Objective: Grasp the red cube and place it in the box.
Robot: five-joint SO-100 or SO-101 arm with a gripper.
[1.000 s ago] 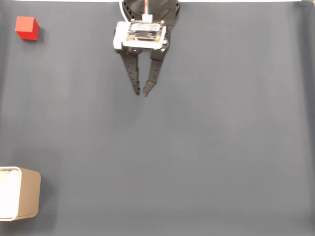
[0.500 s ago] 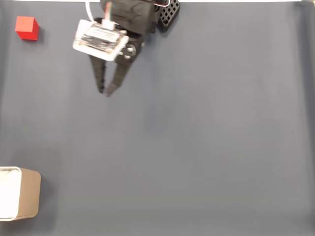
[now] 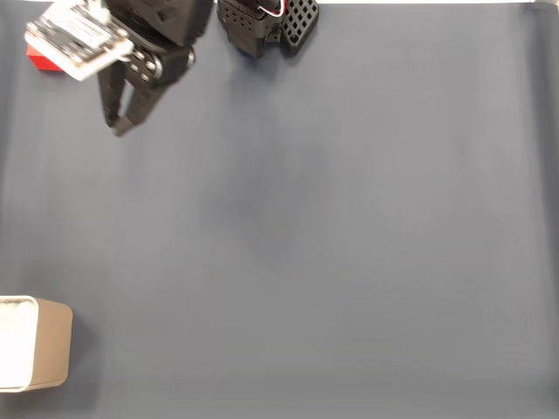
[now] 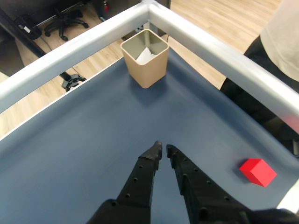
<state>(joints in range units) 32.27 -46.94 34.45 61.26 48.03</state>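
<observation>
The red cube (image 4: 257,171) lies on the blue mat (image 3: 349,244) by the top-left corner of the fixed view, now half hidden under the arm, which has swung left since earlier. The gripper (image 4: 163,149), nearly closed, holds nothing. Bright, matte cube; the box (image 4: 145,57) sits well apart.

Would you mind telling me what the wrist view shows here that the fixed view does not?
Wrist view: the red cube whole and uncovered, the box's open inside, the table's metal rail, wooden floor. Fixed view: the arm's base and the wide bare mat; here the arm hides most of the cube. Both: the gripper, jaws nearly closed and empty, and the box.
</observation>
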